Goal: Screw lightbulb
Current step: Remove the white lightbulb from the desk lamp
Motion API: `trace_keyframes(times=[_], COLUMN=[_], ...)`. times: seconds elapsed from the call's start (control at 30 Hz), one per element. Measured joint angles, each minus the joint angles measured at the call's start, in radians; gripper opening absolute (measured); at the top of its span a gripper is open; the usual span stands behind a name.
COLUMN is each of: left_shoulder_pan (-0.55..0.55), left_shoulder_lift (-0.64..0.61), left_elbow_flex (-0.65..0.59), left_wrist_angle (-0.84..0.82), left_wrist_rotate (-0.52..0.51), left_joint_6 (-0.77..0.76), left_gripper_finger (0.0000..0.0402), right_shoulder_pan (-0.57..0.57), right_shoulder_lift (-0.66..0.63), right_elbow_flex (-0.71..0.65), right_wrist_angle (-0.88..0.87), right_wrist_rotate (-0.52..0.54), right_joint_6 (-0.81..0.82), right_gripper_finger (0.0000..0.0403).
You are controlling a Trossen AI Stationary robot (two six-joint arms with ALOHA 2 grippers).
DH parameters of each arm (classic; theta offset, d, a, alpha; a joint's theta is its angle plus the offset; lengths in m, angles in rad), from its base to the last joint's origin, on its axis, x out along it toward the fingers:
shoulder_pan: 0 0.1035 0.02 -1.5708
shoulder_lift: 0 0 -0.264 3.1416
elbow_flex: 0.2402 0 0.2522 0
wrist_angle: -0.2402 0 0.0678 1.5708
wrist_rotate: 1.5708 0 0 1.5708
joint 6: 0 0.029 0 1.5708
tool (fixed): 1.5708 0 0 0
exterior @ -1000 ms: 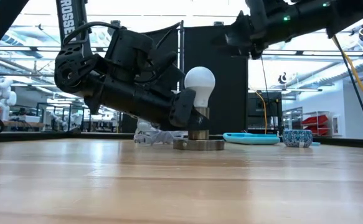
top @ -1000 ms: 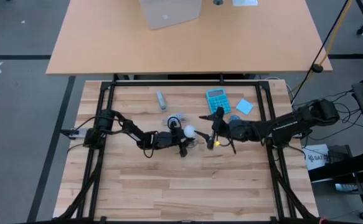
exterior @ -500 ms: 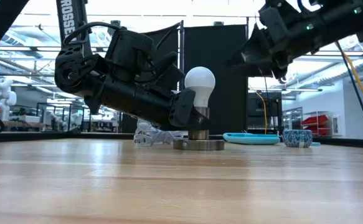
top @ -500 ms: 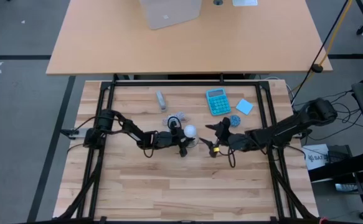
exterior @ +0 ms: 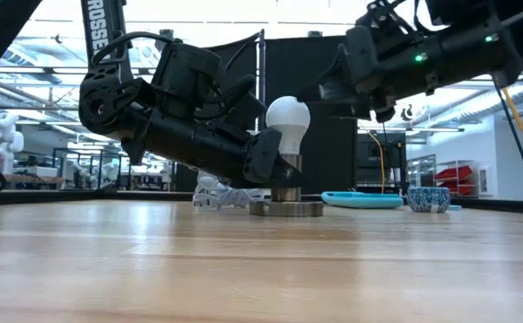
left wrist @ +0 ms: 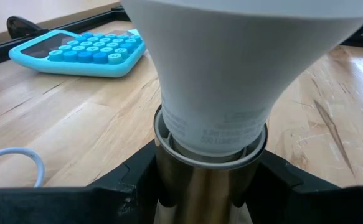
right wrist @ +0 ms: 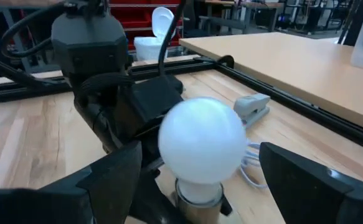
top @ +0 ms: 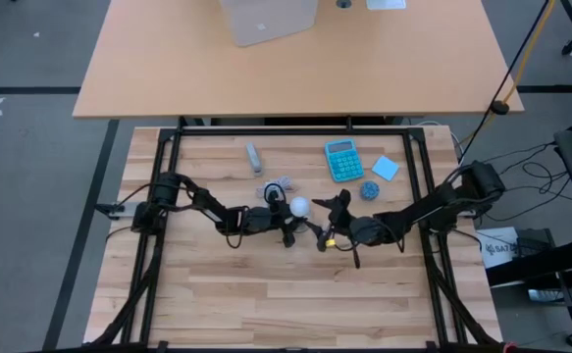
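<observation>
Gripping the socket [exterior: 286, 192] under the lightbulb [exterior: 288, 117], left pincer [exterior: 274, 170], right pincer [right wrist: 193, 186] spread wide, wooden table [top: 266, 294], workshop behind.

Left gripper [top: 287, 228] lies low near the table's middle — jaws clamped. Right gripper [top: 327, 218] hovers raised just beside it, jaws spread wide — arm reaching from the table's right edge.

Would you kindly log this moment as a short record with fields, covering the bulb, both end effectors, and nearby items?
lightbulb: upright in the metal socket
left end effector: clamped on the socket below the bulb
right end effector: open, fingers either side of the bulb, not touching
nearby: blue calculator, white cable
</observation>
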Motion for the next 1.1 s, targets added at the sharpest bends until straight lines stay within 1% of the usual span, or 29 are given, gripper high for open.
trace_keyframes(times=[0.13, 0.3, 0.63, 0.73, 0.97, 1.1], left_shoulder_pan=[0.003, 0.003, 0.003, 0.003, 0.003, 0.003], left_shoulder_lift=[0.0, 0.0, 0.0, 0.0, 0.0, 0.0], left_elbow_flex=[0.0, 0.0, 0.0, 0.0, 0.0, 0.0], left_wrist_angle=[0.001, 0.001, 0.0, 0.0, 0.0, 0.0], left_wrist_rotate=[0.005, 0.005, 0.005, 0.005, 0.005, 0.004], left_joint_6=[0.001, 0.001, 0.003, 0.005, 0.006, 0.006], left_gripper_finger=[0.0182, 0.0182, 0.0182, 0.0182, 0.0182, 0.0182], right_shoulder_pan=[-0.014, -0.032, -0.065, -0.065, -0.078, -0.097], right_shoulder_lift=[0.057, 0.104, 0.142, 0.151, 0.151, 0.151], right_elbow_flex=[0.043, 0.085, 0.112, 0.112, 0.112, 0.112], right_wrist_angle=[-0.003, -0.002, -0.003, -0.005, 0.002, 0.005], right_wrist_rotate=[-0.023, -0.014, -0.002, -0.007, -0.062, -0.117], right_joint_6=[-0.005, -0.005, -0.008, -0.034, -0.09, -0.1], right_gripper_finger=[0.0318, 0.0318, 0.0318, 0.0316, 0.0313, 0.0313])
